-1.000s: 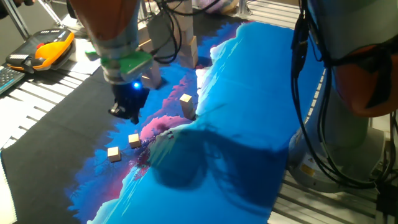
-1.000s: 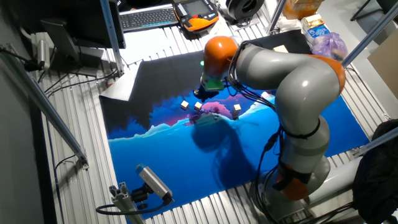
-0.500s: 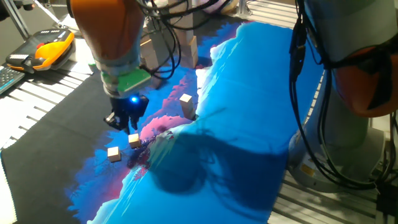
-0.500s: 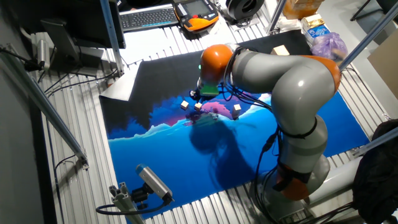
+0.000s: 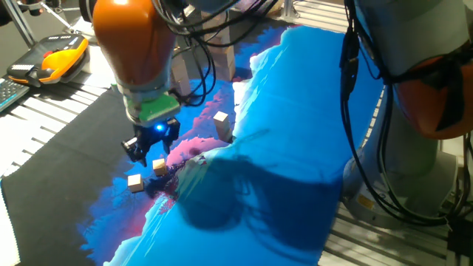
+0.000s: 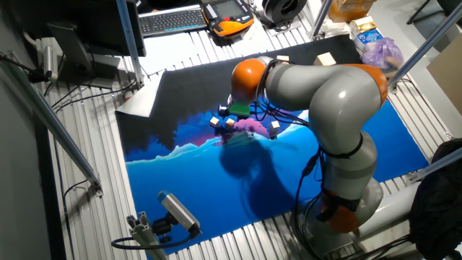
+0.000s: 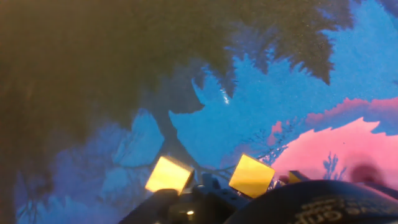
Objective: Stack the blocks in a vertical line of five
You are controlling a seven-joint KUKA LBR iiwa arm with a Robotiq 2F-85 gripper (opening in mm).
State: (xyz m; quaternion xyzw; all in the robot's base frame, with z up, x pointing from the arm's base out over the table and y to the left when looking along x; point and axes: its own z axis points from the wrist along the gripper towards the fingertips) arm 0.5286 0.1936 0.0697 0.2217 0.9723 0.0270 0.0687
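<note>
We see 2 small wooden blocks side by side on blue-pink mat: one [image 5: 135, 182] nearer mat's edge, other [image 5: 159, 167] just beside it, right under tool [image 5: 150, 146]. Third block [image 5: 220, 117] sits apart, further along pink patch, near taller pale block [image 5: 224, 130]. Hand view: 2 blocks [image 7: 168, 175] [image 7: 251, 176] lit yellow, close below cam, slight gap btwn them. Tool low over mat, fingers apart, gripping nothing. Mat [image 5: 295, 148] covers table; orange pendant [image 5: 52, 59] off to far side.
</note>
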